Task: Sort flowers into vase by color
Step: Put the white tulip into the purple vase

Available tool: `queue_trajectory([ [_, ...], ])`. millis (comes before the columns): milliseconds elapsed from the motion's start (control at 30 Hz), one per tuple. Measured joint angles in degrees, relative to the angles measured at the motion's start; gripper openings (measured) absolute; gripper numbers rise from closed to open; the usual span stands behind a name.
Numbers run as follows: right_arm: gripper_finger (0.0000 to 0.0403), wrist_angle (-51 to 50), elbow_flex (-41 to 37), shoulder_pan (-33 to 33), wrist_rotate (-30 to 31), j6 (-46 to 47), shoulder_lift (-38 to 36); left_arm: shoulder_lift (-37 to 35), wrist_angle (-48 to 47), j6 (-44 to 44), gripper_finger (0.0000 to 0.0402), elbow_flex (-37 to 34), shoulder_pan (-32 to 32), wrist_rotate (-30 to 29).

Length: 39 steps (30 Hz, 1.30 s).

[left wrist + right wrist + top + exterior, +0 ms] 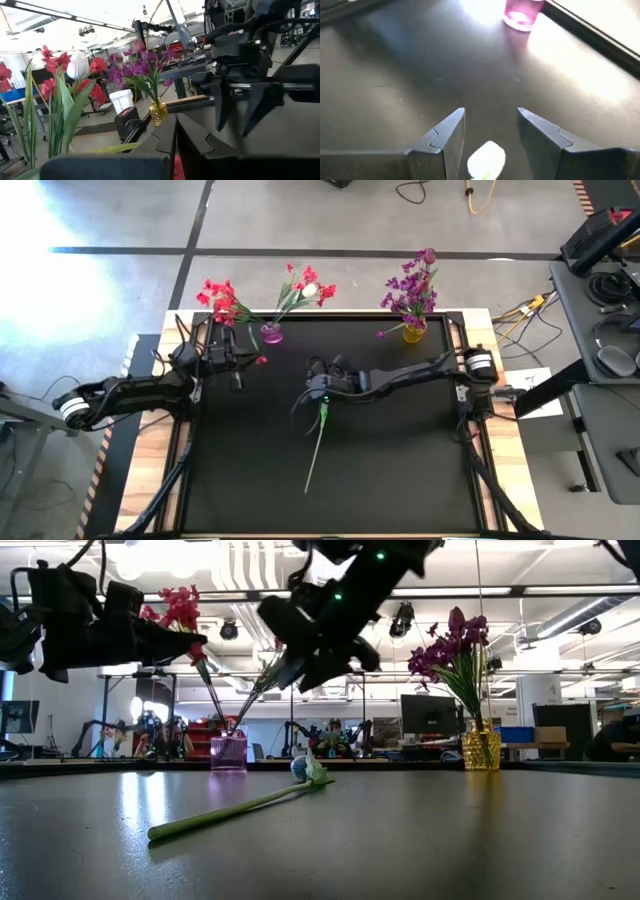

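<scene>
Right gripper (490, 132) fingers open above white flower (486, 159) on table (400, 470) — left fingers (165, 145) shut, empty.

Strong light washes out the floor (60, 290) at the high view's upper left, blown to white. In the low view, ceiling lights (240, 565) glare overhead and reflect as pale streaks on the dark worktop (400, 840). In the right wrist view, glare whitens the worktop beside the pink vase (521, 14), and the white bud (486, 159) between the end effector's fingers is blurred.

Two vases, pink vase (271, 333), gold vase (413, 333), one loose flower (318, 442) on one table (400, 470)
</scene>
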Motion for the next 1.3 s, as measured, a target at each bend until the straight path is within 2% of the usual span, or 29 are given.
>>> queue_trajectory([
  [200, 0.0178, 0.94, -4.11, 0.27, 2.13, 1.41, -3.6, -0.54, -0.58, 0.03, 0.0021, 0.34, 0.0, -4.14],
  [400, 0.0224, -0.29, -3.71, 0.27, 3.02, 1.41, -3.83, -2.14, -1.54, -0.02, 0.0087, 0.31, 0.0, -6.22],
  [533, 0.0259, -2.18, -2.89, 0.27, 3.12, 1.37, -3.83, -4.72, -6.46, 1.63, 0.0133, 0.31, 0.0, -10.26],
  [667, 0.0286, -2.38, -2.63, 0.27, 3.1, 0.86, -3.83, -8.17, -11.15, 4.92, 0.0163, 0.3, 0.0, -10.72],
  [833, 0.0299, -3.21, -2.46, 0.27, 3.1, 0.27, -3.83, -13.45, -15.74, 5.5, 0.017, 0.31, 0.0, -10.6],
  [1100, 0.0291, -3.19, -2.46, 0.27, 3.1, -1.24, -3.83, -22.11, -22.03, 6.89, 0.0159, 0.31, 0.0, -10.72],
  [1300, 0.0292, -3.19, -2.46, 0.27, 3.08, -2.02, -3.83, -27.96, -26.11, 7.44, 0.0159, 0.34, 0.0, -15.07],
])
